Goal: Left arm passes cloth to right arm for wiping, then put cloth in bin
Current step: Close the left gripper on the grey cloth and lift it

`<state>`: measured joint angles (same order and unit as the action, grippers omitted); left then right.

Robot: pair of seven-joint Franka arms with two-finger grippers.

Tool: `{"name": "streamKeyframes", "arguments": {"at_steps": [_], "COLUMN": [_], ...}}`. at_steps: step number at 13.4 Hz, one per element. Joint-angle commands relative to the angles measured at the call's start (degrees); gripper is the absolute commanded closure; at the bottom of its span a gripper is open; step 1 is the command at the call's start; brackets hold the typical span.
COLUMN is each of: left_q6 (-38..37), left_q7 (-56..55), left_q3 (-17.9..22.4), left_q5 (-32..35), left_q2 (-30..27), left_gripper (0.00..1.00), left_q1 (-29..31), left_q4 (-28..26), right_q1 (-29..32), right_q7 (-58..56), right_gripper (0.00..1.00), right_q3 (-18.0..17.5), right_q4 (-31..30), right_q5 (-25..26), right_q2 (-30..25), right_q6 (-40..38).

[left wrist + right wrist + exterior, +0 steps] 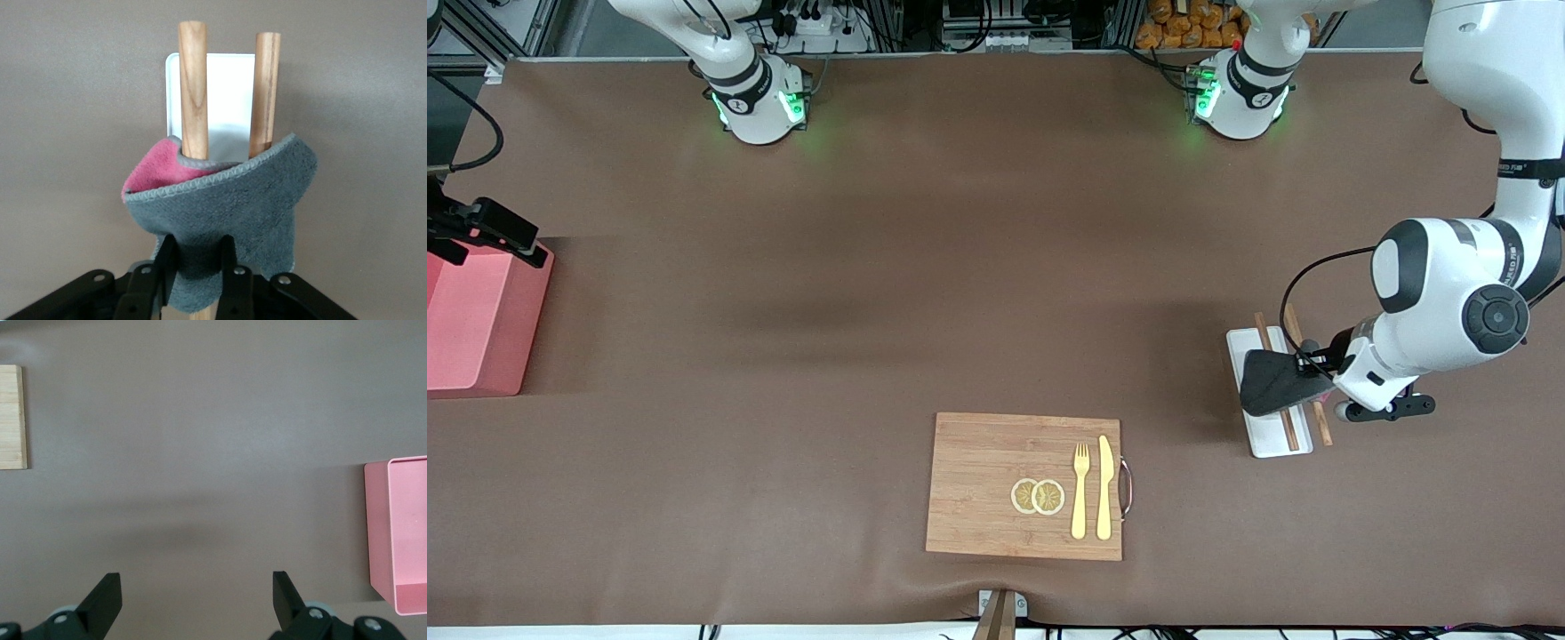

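My left gripper (1303,364) is closing on the dark grey cloth (1276,382) with a pink edge, over the white tray (1272,442) at the left arm's end of the table. In the left wrist view its fingers (165,257) stand on either side of a fold of the cloth (227,207), which hangs over the tray (230,93) and hides part of two wooden rods (193,87). My right gripper (197,587) is open and empty, high over bare table near the pink bin (400,527). The bin (471,329) stands at the right arm's end, and the right gripper (489,233) shows over it.
A wooden cutting board (978,489) lies near the front edge with a fork (1080,493), a knife (1104,489) and two lemon slices (1038,496). Its corner shows in the right wrist view (12,417). The rods are raised above the tray.
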<state>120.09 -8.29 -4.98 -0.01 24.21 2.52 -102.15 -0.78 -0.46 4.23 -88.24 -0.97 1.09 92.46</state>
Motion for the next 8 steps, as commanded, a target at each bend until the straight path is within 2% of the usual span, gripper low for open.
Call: {"name": "streamKeyframes", "arguments": {"at_steps": [1, 6, 8], "left_q6": [0.5, 0.5, 0.5], "left_q7": [-0.24, 0.03, 0.46], "left_q3": [-0.03, -0.03, -0.03], "left_q5": [-0.96, -0.96, -0.96], "left_q2": [-0.48, -0.39, -0.39], "left_gripper": [0.75, 0.95, 1.0], "left_q1": [-0.15, -0.24, -0.33], "left_q4": [-0.16, -0.16, -0.07], "right_q1": [0.6, 1.22, 0.95], "right_q7": [-0.25, -0.16, 0.72], "right_gripper": [0.0, 0.0, 0.0], "right_q3": [-0.27, -0.19, -0.19], "right_q4": [0.35, 0.35, 0.35], "right_q5": [0.61, 0.61, 0.35], "right_q2": [0.32, 0.93, 1.11], "right_q6": [-1.05, -1.93, -1.93]}}
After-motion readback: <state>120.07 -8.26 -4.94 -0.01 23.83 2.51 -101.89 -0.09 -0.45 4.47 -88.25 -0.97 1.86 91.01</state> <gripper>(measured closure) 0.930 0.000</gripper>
